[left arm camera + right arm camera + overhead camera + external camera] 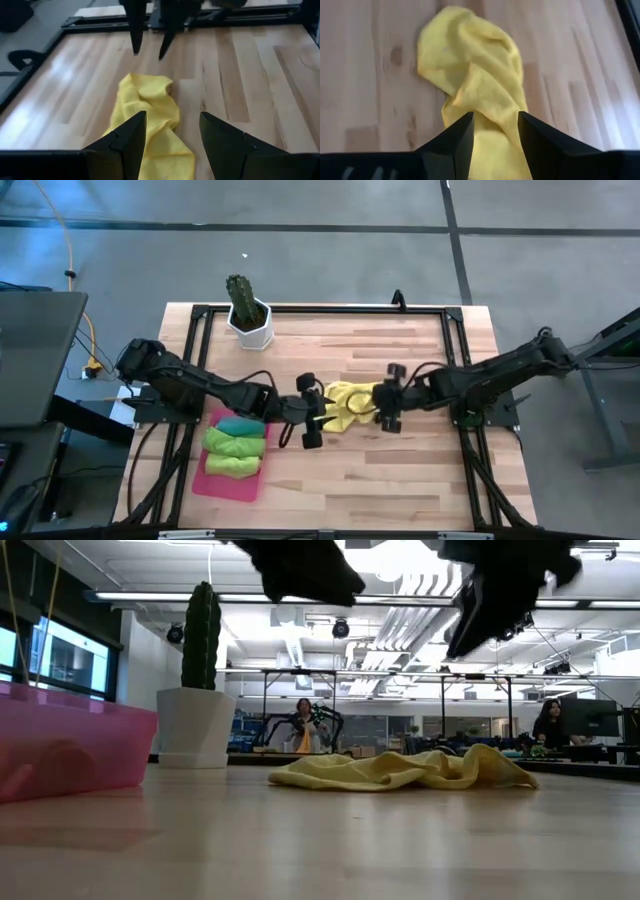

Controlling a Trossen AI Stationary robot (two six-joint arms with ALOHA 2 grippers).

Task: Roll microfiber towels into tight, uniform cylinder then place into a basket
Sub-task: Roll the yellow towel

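The yellow towel (pixel 350 402) lies crumpled and loose on the wooden table (pixel 400 480), mid-table, resting on its underside (pixel 400 770). My left gripper (pixel 313 418) hovers open over the towel's left end (pixel 150 125), with the cloth showing below the gap between its fingers. My right gripper (pixel 495 117) hovers open over the towel's right end and shows in the left wrist view (pixel 150 50) with its fingers apart. In the low view both hang clear above the cloth. The pink basket (pixel 200 480) at the near left holds teal (pixel 240 426), green (pixel 232 443) and lime (pixel 232 466) rolled towels.
A white pot with a cactus (pixel 248 315) stands at the far left of the table. A black frame rail (pixel 330 308) runs around the tabletop. Bare wood lies in front of the towel and to the near right. People sit in the room behind the table (pixel 300 725).
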